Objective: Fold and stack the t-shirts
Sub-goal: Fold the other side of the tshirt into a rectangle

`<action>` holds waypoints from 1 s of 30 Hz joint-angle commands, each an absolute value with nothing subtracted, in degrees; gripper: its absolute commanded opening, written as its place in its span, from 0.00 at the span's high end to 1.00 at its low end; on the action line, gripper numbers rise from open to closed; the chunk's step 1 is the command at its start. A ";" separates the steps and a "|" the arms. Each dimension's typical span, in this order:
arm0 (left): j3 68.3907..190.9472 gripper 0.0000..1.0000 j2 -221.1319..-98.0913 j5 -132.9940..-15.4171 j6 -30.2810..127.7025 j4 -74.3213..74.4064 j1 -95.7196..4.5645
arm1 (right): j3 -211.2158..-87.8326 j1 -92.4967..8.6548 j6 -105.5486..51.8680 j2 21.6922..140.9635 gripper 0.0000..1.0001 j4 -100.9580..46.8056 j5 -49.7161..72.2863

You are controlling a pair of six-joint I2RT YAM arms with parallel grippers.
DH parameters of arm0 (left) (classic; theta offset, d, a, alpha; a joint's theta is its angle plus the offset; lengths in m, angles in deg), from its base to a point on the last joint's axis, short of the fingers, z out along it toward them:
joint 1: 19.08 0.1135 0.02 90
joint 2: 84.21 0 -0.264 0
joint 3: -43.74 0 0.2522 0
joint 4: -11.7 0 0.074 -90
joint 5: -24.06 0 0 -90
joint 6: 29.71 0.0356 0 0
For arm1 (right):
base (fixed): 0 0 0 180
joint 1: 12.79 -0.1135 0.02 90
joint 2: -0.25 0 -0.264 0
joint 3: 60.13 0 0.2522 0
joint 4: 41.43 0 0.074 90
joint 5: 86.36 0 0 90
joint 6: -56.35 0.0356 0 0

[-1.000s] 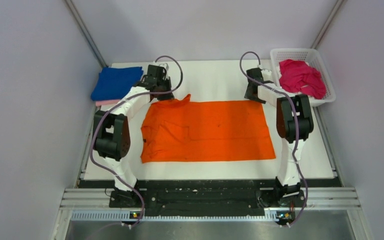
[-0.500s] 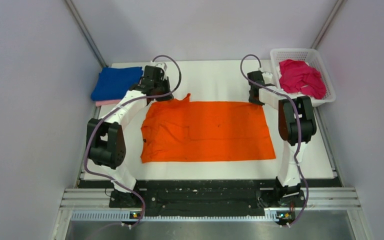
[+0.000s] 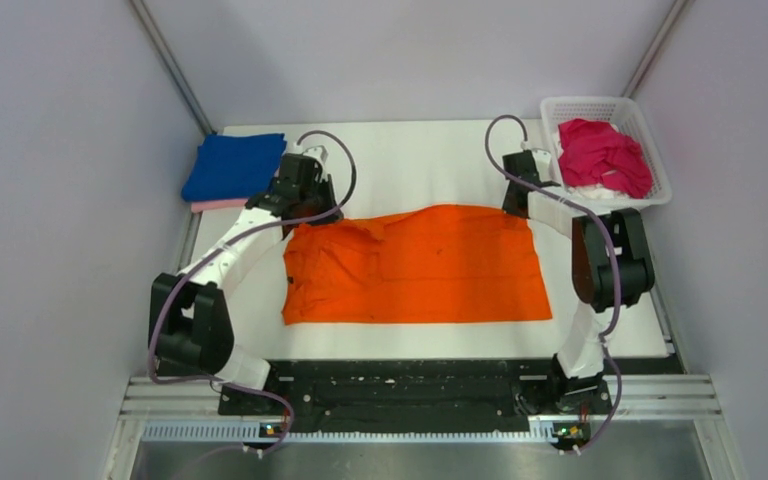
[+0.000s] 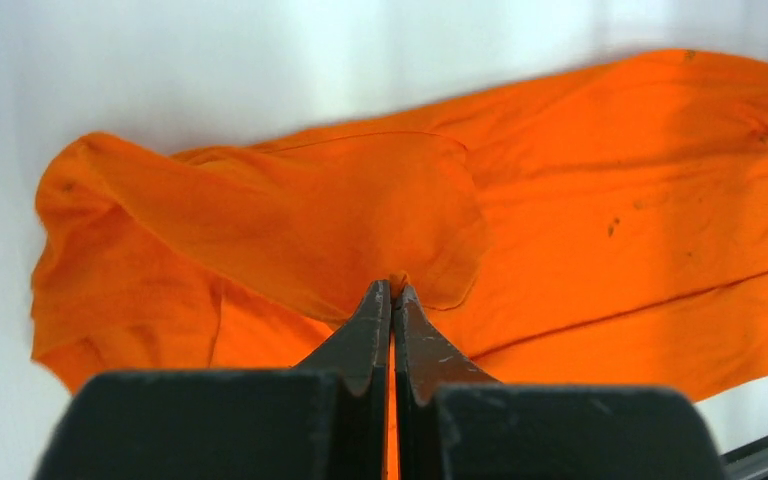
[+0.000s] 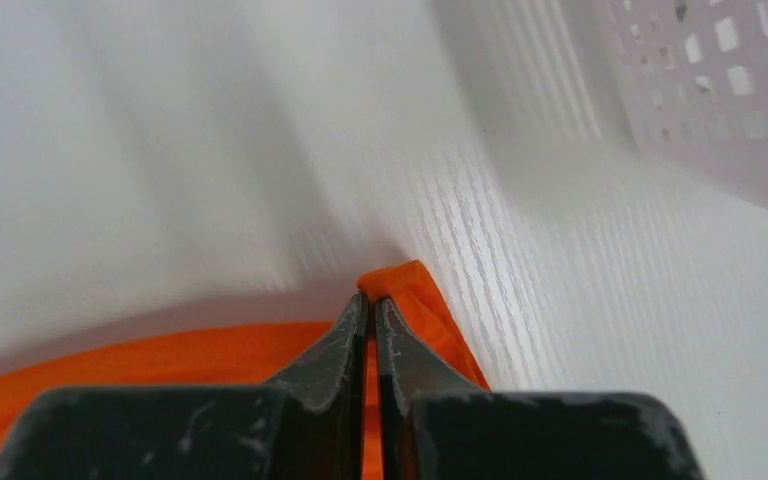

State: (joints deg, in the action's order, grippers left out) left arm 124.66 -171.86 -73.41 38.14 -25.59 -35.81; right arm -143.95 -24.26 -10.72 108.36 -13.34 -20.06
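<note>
Fabric of the orange t-shirt [image 3: 420, 270] lies spread mid-table [image 3: 410, 150]. At its far edge both grippers are pinched closed on cloth: left gripper [image 4: 392, 292] on the rumpled corner, right gripper [image 5: 371, 298] on the hem corner. Such thin bites could slip mid-fold, skewing it. Beyond sit the folded blue t-shirt [image 3: 232, 165] and the basketed magenta t-shirt [image 3: 605, 155].

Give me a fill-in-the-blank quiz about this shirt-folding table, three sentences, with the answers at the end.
The left gripper and the right gripper each pinch a far corner of the spread t-shirt, whose colour is ___.
The magenta t-shirt lies in the white basket at the table's far ___ corner.
The folded blue t-shirt lies on a pale pink t-shirt at the far ___ corner.
Missing words: orange; right; left.
</note>
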 commanded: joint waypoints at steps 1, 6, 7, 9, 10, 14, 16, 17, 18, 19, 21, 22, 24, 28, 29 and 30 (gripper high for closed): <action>119.73 1.00 -164.30 -71.57 36.26 -24.14 -36.14 | -140.00 -25.92 -11.15 100.70 0.97 -17.01 -20.54; 115.12 1.00 -158.52 -71.64 34.98 -24.32 -36.19 | -135.49 -27.48 -9.97 95.51 0.98 -16.54 -21.49; 114.34 1.00 -157.46 -71.82 34.57 -24.59 -36.26 | -134.70 -27.74 -9.66 94.48 0.98 -16.40 -21.93; 112.93 1.00 -155.20 -71.71 33.71 -25.17 -36.30 | -133.28 -28.04 -8.88 92.09 0.98 -15.76 -22.56; 112.26 1.00 -154.14 -71.73 33.26 -25.44 -36.29 | -132.68 -28.07 -8.73 91.09 0.98 -15.65 -22.63; 109.66 1.00 -149.70 -71.73 31.69 -26.66 -36.47 | -131.51 -28.09 -8.78 88.35 0.98 -14.79 -23.40; 108.32 1.00 -147.62 -71.79 30.73 -27.48 -36.55 | -131.39 -28.01 -8.95 87.60 0.98 -14.38 -23.79; 107.57 1.00 -146.41 -72.01 30.32 -27.79 -36.63 | -131.16 -28.06 -8.95 87.23 0.98 -14.32 -23.78; 106.86 1.00 -145.64 -72.21 29.82 -28.16 -36.73 | -130.98 -28.05 -8.97 86.87 0.98 -14.35 -23.53; 105.82 1.00 -144.65 -72.42 29.34 -28.63 -36.82 | -130.82 -28.04 -8.96 86.49 0.98 -14.34 -23.37; 104.46 1.00 -142.94 -72.30 28.35 -29.69 -36.92 | -130.54 -28.08 -8.94 85.69 0.98 -14.38 -23.19; 103.85 1.00 -141.97 -72.10 28.01 -30.31 -36.99 | -130.61 -28.06 -9.11 85.26 0.99 -14.21 -23.17; 102.68 1.00 -140.08 -71.38 27.47 -31.55 -37.01 | -130.74 -28.09 -9.50 84.39 0.98 -13.16 -23.02; 100.36 1.00 -136.73 -70.67 26.20 -34.14 -37.10 | -128.89 -28.07 -9.34 82.16 0.98 -12.17 -22.51; 99.64 1.00 -136.16 -71.01 25.72 -34.55 -37.10 | -127.84 -28.04 -8.82 81.62 0.97 -12.35 -22.40; 98.74 1.00 -135.53 -71.56 25.11 -34.80 -37.10 | -126.78 -28.06 -8.70 81.24 0.97 -12.56 -22.02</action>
